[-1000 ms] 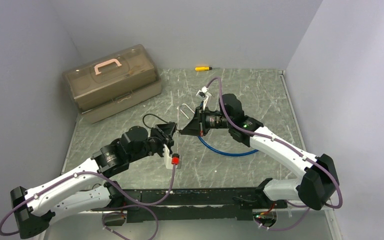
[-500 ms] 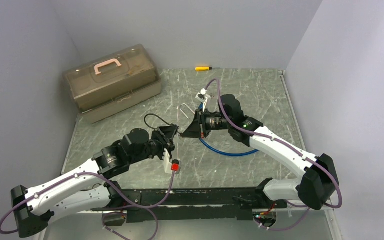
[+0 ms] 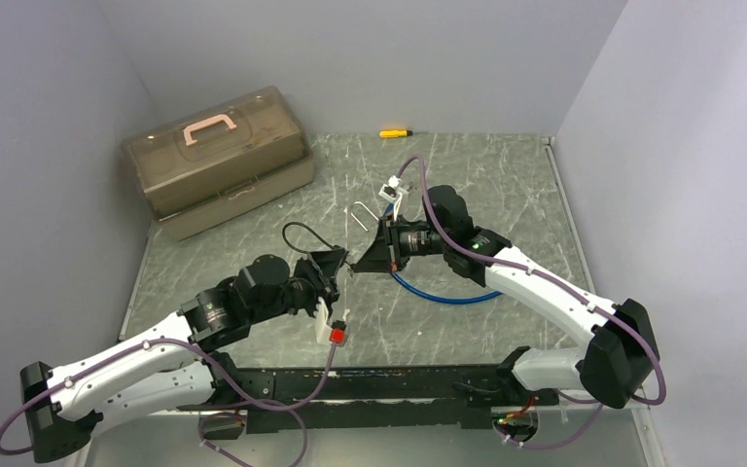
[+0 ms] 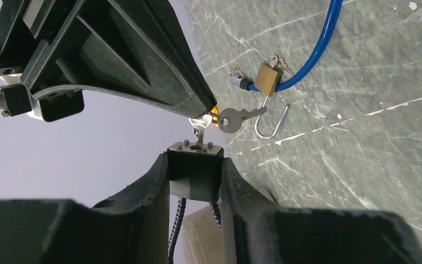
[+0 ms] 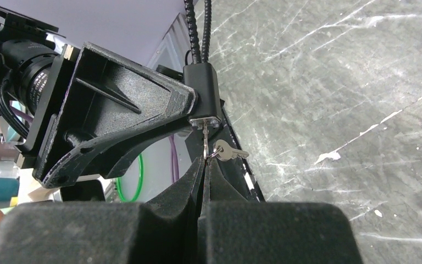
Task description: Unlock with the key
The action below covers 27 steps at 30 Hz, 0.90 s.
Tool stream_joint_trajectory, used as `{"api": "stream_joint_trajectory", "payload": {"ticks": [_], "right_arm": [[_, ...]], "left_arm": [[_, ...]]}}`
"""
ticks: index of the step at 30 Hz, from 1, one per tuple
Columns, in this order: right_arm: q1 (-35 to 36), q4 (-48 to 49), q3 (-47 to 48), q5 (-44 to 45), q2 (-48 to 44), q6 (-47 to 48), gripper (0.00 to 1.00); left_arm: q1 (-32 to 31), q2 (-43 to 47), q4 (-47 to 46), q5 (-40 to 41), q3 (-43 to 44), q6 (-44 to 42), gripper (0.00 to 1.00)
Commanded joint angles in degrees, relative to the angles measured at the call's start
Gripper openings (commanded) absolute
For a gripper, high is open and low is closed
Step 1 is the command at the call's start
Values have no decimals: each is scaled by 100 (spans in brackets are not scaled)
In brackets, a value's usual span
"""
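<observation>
Three locks [image 4: 194, 175], perhaps four keys [image 4: 235, 117]

A grey marbled table [image 3: 506, 175] carries a brown toolbox [image 3: 216, 161] at upper left, a yellow screwdriver [image 3: 395, 132] at top centre, and mid-frame a looped blue cable [image 3: 443, 295] passing under an open-shackled brass padlock [image 4: 266, 78]

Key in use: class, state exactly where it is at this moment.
Right wrist view, centre: the key is pinched by the right gripper, its tip meeting the black lock held by the left gripper; a spare key dangles beside it.
</observation>
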<state>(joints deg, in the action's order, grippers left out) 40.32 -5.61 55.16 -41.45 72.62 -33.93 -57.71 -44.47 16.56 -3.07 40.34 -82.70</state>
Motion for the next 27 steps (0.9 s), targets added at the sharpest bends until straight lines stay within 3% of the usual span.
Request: {"api": "stream_joint_trajectory", "payload": {"ticks": [1, 11, 16, 20, 22, 27], "right_arm": [[14, 1189, 149, 320, -28, -197, 0], [38, 1429, 258, 183, 240, -304, 0], [-96, 689, 365, 589, -289, 148, 32], [-344, 167, 590, 720, -642, 421, 46], [-394, -191, 777, 819, -765, 615, 58], [-434, -406, 868, 943, -953, 714, 68]], "left_arm": [[-387, -126, -648, -1035, -160, -428, 0], [-417, -354, -1057, -525, -45, -208, 0], [-400, -294, -1088, -324, 5, 213, 0], [-390, -277, -1113, -178, 131, 604, 0], [-386, -282, -1115, -111, 188, 755, 0], [-346, -266, -1183, 15, 256, 1101, 0]]}}
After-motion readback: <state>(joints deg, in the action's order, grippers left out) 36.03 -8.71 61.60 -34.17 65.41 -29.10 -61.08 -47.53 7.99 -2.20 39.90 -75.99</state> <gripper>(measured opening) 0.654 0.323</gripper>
